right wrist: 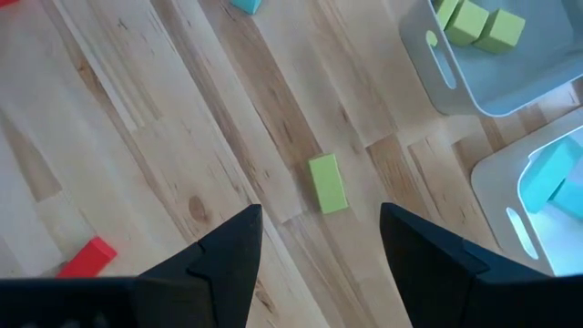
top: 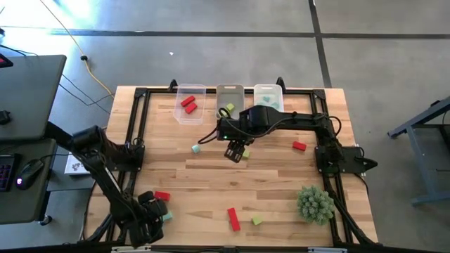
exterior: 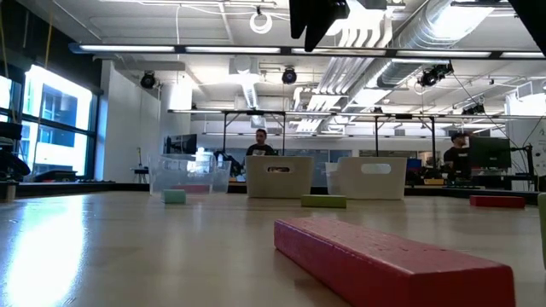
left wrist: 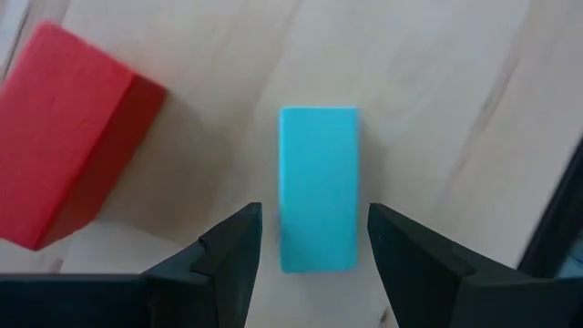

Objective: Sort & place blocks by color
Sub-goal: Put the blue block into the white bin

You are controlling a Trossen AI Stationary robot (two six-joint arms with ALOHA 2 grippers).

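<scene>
Bins far, blocks scattered on the counter [top: 211, 176]

Three bins [top: 229, 98] line the far edge, apparently each holding blocks [top: 188, 104]; the plant [top: 314, 204] sits near right; loose blocks lie near left and centre.

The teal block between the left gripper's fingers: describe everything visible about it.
The teal block is a short rectangular bar, plain matte colour, smooth faces, no marks. It lies flat on the light wooden table, lengthwise between the open left gripper's dark fingers, which flank its near end without visibly touching. A red block sits beside it, apart.
</scene>
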